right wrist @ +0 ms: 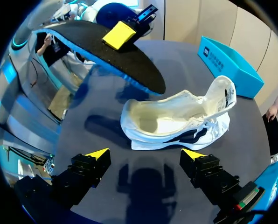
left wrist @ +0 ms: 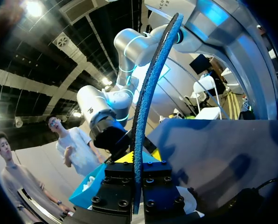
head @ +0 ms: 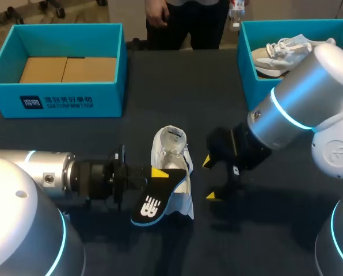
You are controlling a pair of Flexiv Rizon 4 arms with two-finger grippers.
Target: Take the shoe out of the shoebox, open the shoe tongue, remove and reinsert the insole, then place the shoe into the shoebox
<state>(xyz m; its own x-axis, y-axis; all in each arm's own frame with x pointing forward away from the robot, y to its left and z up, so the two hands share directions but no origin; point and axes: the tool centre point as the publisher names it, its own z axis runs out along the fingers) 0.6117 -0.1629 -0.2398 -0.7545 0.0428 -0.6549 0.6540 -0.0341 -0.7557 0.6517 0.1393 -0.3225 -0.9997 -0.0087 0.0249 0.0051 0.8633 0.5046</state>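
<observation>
Head view: my left gripper (head: 159,172) is clamped on the insole (head: 160,200), tilted over the near end of the shoe (head: 171,150), which lies on the table (head: 160,86) pointing away from me, while my right gripper (head: 211,179) hangs just beside it, fingers apart.

Silver-grey rounded-shell L arm (head: 22,195): cyan lit rings at jts; bare silver wrist cyl. w/ small screw heads; black ribbed flange.
Black two-finger L gripper (head: 160,174): yellow tip; finger blocks (left wrist: 118,186) matte black, rows of socket screws.
Silver-white rounded-shell R arm (head: 315,80): cyan lit ring near wrist; grey round logo mark on jt cap.
Black two-finger R gripper (right wrist: 146,154): blocky fingers, yellow wedge tips, green/red sticker at one finger base.
</observation>
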